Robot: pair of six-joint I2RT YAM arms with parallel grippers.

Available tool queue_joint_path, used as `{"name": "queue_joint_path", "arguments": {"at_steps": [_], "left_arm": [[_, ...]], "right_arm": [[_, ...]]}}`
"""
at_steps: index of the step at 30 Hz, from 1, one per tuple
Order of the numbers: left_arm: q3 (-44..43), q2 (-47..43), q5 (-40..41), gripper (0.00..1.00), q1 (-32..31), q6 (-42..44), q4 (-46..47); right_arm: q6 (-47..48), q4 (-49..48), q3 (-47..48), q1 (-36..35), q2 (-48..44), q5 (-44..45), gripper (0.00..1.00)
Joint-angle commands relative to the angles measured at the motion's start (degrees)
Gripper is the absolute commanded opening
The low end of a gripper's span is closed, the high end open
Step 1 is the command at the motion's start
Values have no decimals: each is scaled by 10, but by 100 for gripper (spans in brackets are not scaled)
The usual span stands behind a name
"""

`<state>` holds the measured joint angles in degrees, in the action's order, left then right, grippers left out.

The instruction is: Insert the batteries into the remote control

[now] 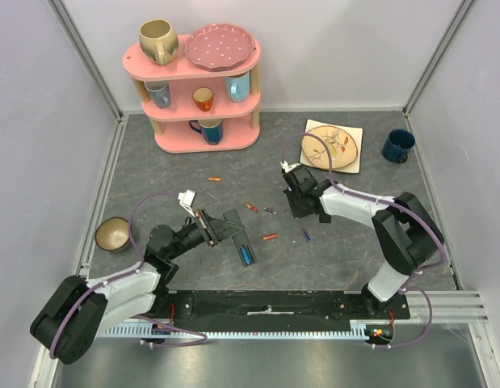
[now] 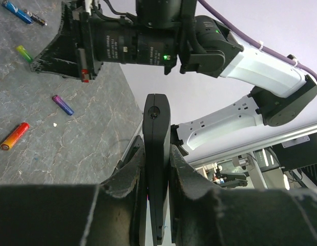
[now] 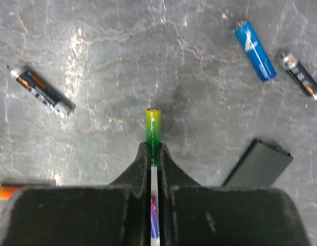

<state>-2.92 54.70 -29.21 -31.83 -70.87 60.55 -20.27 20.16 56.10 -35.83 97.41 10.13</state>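
My left gripper [image 1: 220, 231] is shut on the remote control [image 1: 237, 234], a slim dark bar with something blue at its near end. The left wrist view shows the remote [image 2: 157, 148] edge-on between the jaws [image 2: 157, 205]. My right gripper [image 3: 153, 154] is shut over the end of a green battery [image 3: 153, 125], low over the table; it points down right of centre [image 1: 298, 208]. Loose batteries lie around: dark [image 3: 43, 92], blue [image 3: 254, 50], dark [image 3: 300, 82], orange-red [image 2: 15, 136], purple [image 2: 62, 104].
A small black flat piece [image 3: 258, 164] lies on the table right of the right gripper. A pink shelf [image 1: 197, 89] with cups stands at the back, a plate [image 1: 330, 145] and a blue mug [image 1: 397, 145] at the back right, a bowl [image 1: 111, 234] at the left.
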Motion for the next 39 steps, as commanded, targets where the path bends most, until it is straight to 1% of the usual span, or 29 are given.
{"name": "queue_joint_path", "arguments": {"at_steps": [1, 9, 12, 13, 14, 16, 17, 18, 19, 20, 21, 23, 24, 27, 32, 39], "left_arm": [[-3, 30, -15, 2, 2, 5, 80], [-13, 75, -14, 2, 2, -10, 130], [-25, 90, -15, 2, 2, -9, 120], [-27, 102, -14, 2, 2, -9, 121], [-32, 109, -13, 2, 2, -10, 135], [-37, 140, -9, 2, 2, -19, 155], [-40, 152, -8, 2, 2, -23, 182], [-43, 165, -8, 2, 2, -35, 202], [-44, 181, -7, 2, 2, -42, 222], [-47, 213, -6, 2, 2, -50, 242], [-49, 232, -7, 2, 2, -69, 283], [-55, 263, -3, 2, 2, -87, 321], [-57, 294, 2, 2, 2, -103, 348], [-70, 313, 14, 2, -3, -103, 348], [-96, 306, 23, 2, -14, -81, 348], [-114, 318, 35, 2, -30, -63, 348]], "right_arm": [[-17, 29, -11, 0, -49, 7, 0], [-15, 40, -19, 0, -54, 0, 0], [-24, 40, -29, 0, -91, -30, 0], [-26, 39, -32, -1, -123, -41, 0], [-28, 38, -34, -1, -142, -79, 0], [-27, 38, -35, -4, -195, -122, 0], [-26, 43, -33, -7, -213, -139, 0], [-55, 64, -25, -12, -227, -150, 0], [-59, 73, -20, -13, -252, -162, 0], [-60, 83, -15, -13, -262, -176, 0], [-61, 111, 1, -21, -271, -197, 0], [-53, 153, 26, -27, -278, -224, 0], [-51, 188, 47, -35, -276, -237, 0], [-61, 217, 62, -55, -293, -256, 0], [-91, 223, 62, -71, -303, -308, 0], [-115, 225, 75, -118, -291, -303, 0]]}}
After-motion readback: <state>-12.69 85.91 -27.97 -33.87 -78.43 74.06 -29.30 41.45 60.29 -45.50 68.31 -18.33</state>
